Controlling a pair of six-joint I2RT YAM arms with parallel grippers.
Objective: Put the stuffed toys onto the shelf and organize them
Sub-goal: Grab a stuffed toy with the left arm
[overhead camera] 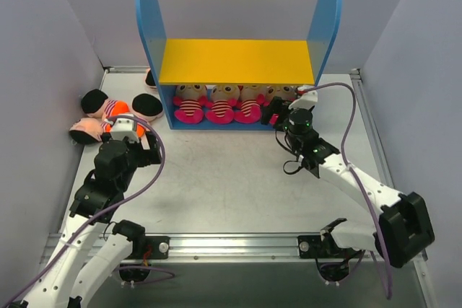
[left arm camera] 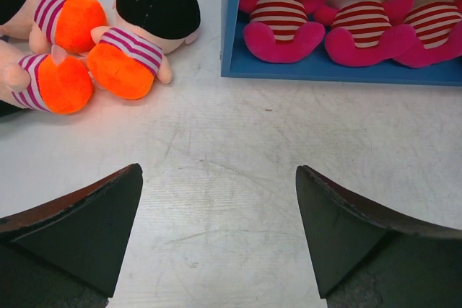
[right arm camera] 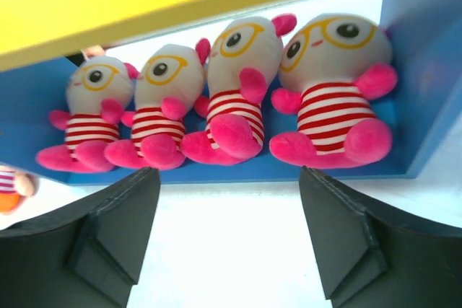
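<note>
A grey metal desk [overhead camera: 231, 178] sits between pale walls [overhead camera: 58, 27]. From above, the two-level shelf with blue side panels and yellow upper board [overhead camera: 236, 62] holds four pink-bodied striped plush dolls [overhead camera: 220, 106] on its lower level. The orange-bottomed, peach-headed plush dolls [overhead camera: 108, 115] lie heaped left of it. The left wrist view shows the left hand [left arm camera: 216, 229] spread wide, empty, facing that heap. The right wrist view shows the pink dolls' spectacled faces, with the right hand [right arm camera: 227, 239] released before them. The pink row looks done; next, the left hand should clasp an orange doll.
</note>
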